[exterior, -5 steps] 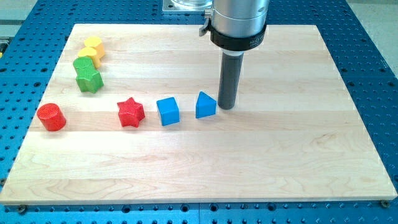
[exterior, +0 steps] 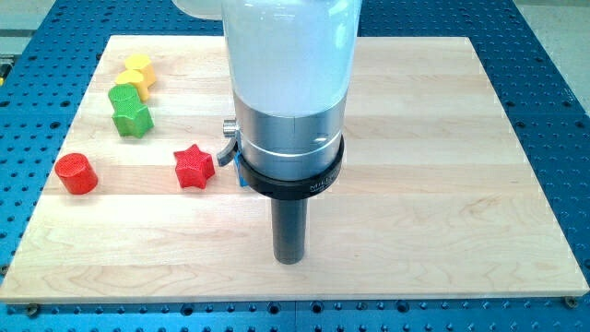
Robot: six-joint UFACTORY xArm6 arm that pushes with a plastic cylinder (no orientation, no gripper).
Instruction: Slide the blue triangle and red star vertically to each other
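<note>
One rod, no gripper: the arm ends in a dark shaft with nothing to spread or press together, and my tip rests on the bare desk near the view's bottom edge. The red star lies up and to the view's left of my tip, well apart from it. The blue triangle cannot be seen; only a sliver of a blue block shows just above and left of my tip, at the left edge of the arm's housing, which hides the rest, so its shape cannot be told. Farther left of my tip stand a red cylinder, a green star, a second green block and a yellow block.

Handling, as a judgement: both task blocks look small, rigid and light, and should slide readily on the smooth wood but may rotate if struck off-centre. The tip should therefore meet a flat face of the triangle, or a notch between two points of the star, on a line through the block's middle.
</note>
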